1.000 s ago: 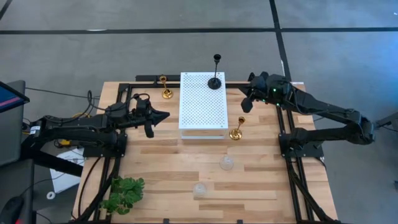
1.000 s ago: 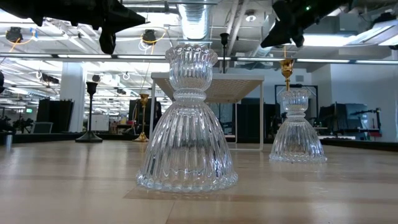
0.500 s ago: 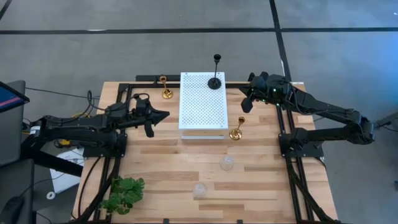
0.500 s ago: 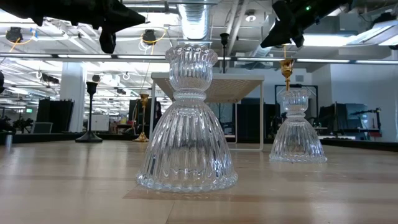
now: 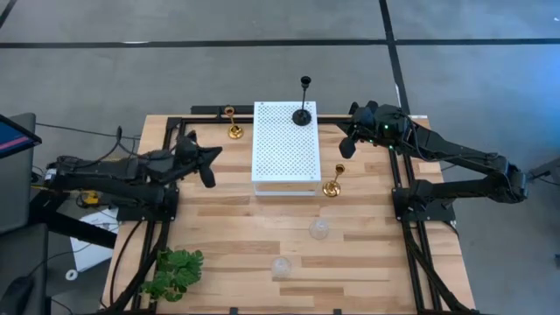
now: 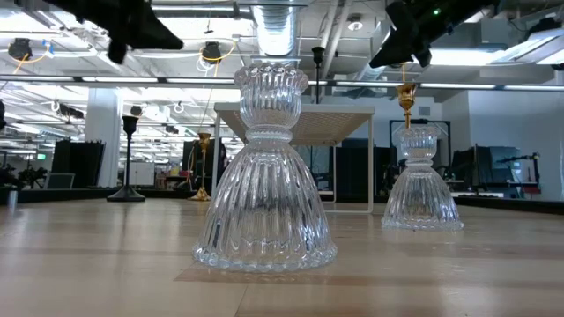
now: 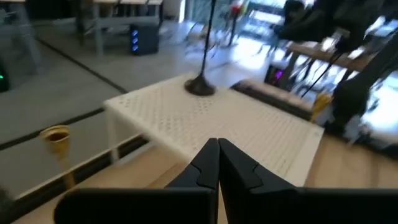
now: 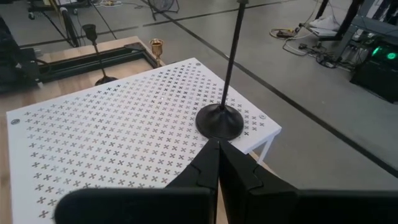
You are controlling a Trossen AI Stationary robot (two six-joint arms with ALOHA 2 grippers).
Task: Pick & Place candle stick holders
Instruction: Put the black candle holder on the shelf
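Observation:
One tall black holder [image 5: 303,114] stands by its round base on the far right corner of the white perforated board [image 5: 284,149]. The other black holder [image 6: 129,158] stands on the table to the far left. One gold holder [image 5: 234,130] stands left of the board, the other [image 5: 332,186] at its near right. Two clear glass holders [image 5: 319,229] [image 5: 280,266] stand on the near table. My left gripper [image 5: 214,155] is shut and empty, in the air left of the board. My right gripper [image 5: 343,138] is shut and empty, in the air right of the board.
A green leafy plant [image 5: 173,273] lies at the near left corner. Black frame rails [image 5: 398,188] run along the table's left and right sides. Bare wood shows between the board and the glass holders.
My left gripper has drawn back toward the table's left edge, away from the board, still shut. My right gripper and all holders have kept still.

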